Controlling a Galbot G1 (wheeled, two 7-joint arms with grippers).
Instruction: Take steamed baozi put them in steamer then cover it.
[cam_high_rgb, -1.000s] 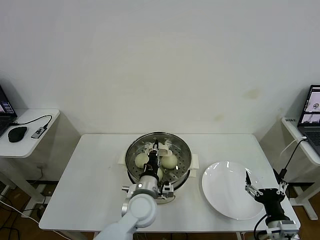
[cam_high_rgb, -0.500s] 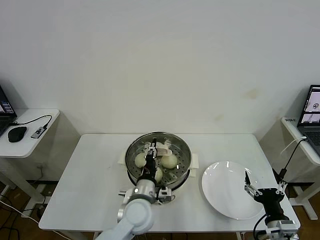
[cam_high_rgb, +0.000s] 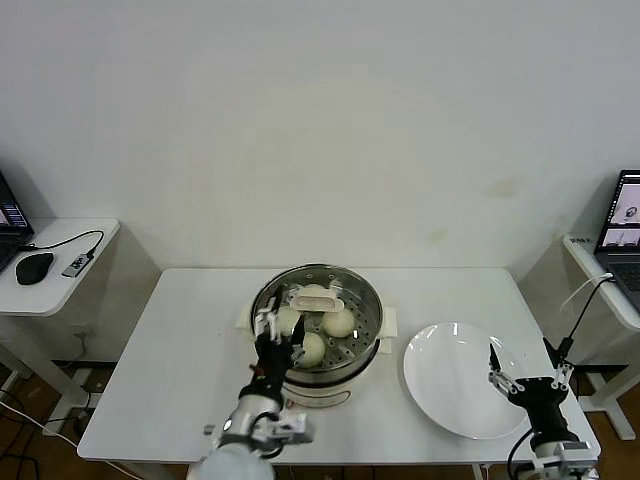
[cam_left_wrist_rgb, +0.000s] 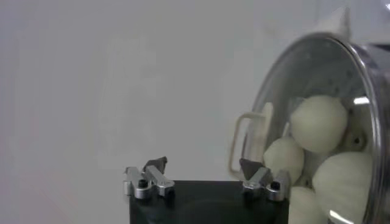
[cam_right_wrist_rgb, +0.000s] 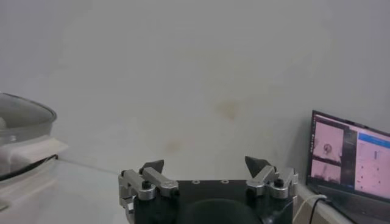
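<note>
The steamer (cam_high_rgb: 372, 318) stands mid-table on its cream base. The glass cover (cam_high_rgb: 352, 300) lies on it, its cream handle (cam_high_rgb: 318, 298) at the centre. Several baozi (cam_high_rgb: 341, 322) show through the glass. My left gripper (cam_high_rgb: 280, 338) is open and empty, just off the steamer's front-left rim. In the left wrist view it (cam_left_wrist_rgb: 203, 163) is apart from the cover handle (cam_left_wrist_rgb: 250, 143), with baozi (cam_left_wrist_rgb: 319, 123) behind the glass. My right gripper (cam_high_rgb: 525, 365) is open and empty over the right edge of the white plate (cam_high_rgb: 450, 385); it also shows in the right wrist view (cam_right_wrist_rgb: 204, 162).
The white table (cam_high_rgb: 180, 360) has bare surface to the left of the steamer. A side table with a mouse (cam_high_rgb: 35, 267) stands at far left. A laptop (cam_high_rgb: 625, 215) sits on a side table at far right, with a cable (cam_high_rgb: 580, 300) hanging by the plate.
My left gripper has let go of the cover handle and pulled back to the front left of the steamer. The cover stays on the steamer. The right arm has not moved.
</note>
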